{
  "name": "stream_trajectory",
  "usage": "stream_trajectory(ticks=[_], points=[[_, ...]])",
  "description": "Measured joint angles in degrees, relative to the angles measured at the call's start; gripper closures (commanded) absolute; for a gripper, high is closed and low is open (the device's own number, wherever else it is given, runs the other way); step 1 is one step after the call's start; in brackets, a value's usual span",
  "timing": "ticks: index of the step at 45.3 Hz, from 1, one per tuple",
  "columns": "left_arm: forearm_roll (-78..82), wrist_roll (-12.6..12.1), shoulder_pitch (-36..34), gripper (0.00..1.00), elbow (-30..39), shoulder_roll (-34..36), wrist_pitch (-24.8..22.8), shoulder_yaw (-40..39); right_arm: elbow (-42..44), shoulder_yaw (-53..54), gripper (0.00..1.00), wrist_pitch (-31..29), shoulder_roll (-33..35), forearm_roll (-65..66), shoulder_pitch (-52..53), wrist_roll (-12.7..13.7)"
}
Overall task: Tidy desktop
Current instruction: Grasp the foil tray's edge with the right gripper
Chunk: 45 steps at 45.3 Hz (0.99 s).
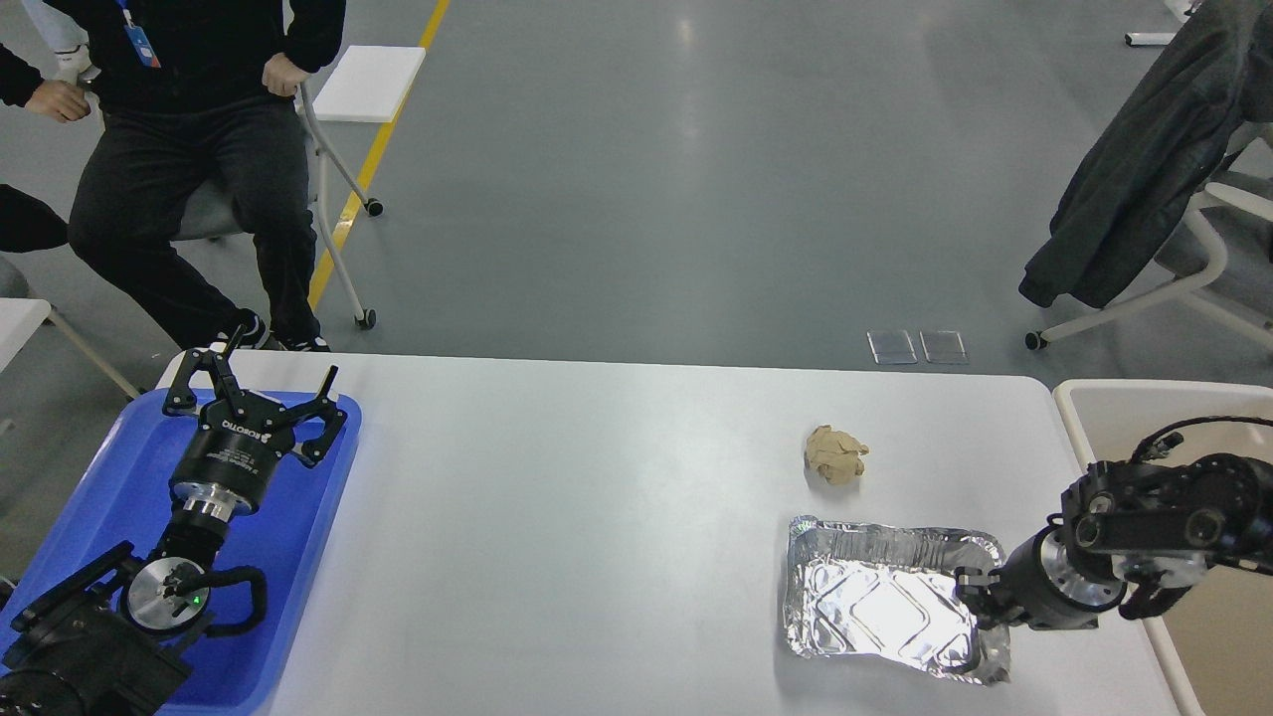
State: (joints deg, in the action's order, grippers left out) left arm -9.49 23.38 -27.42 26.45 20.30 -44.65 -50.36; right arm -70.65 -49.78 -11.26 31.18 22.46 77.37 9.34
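The table (597,517) carries a foil tray (885,607) near its right edge, whose thin rim, apparently pinched by the right claw (973,589), could crumple or tear; the left claw (261,396) hangs spread.

Black arms, silver wrist rings

Desktop (597,517) — tray (298,557), foil pan (875,607), paper wad (835,453)
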Motion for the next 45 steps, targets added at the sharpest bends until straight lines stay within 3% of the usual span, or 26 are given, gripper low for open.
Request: stream_trajectory(ticks=[16,45], points=[[0.0,0.0,-0.1,0.01,0.0,0.0,0.0,0.0,-11.7,-6.6,1.0,-2.2,2.2,-0.4,16.0,0.1],[0.0,-0.1,0.0,0.01,0.0,0.0,0.0,0.0,-20.2,-15.2,1.0,-18.4,5.1,-5.7,43.9,0.2]])
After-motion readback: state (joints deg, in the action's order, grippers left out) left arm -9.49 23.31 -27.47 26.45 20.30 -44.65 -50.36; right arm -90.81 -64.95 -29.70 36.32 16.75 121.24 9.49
